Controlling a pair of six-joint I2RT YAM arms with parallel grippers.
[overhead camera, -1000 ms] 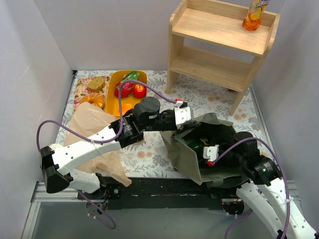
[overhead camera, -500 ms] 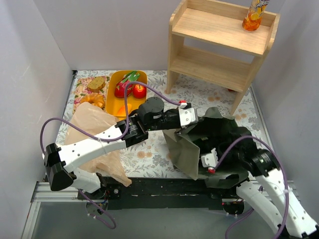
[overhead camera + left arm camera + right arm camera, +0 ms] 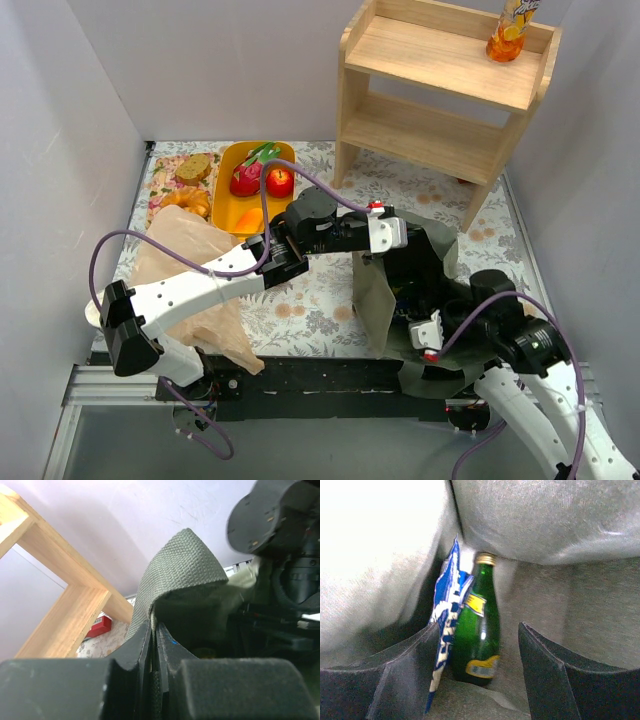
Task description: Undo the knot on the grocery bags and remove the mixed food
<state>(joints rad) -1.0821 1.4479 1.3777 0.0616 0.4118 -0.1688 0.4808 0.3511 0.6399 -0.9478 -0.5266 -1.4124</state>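
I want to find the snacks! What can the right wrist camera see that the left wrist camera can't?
Only the right wrist view: a green bottle and a blue snack packet down inside the tote bag, seen ahead of the open right gripper. Only the left wrist view: the wooden shelf, a small red thing by its leg, and the left gripper pinching the bag's rim. Both show the bag's greenish cloth.
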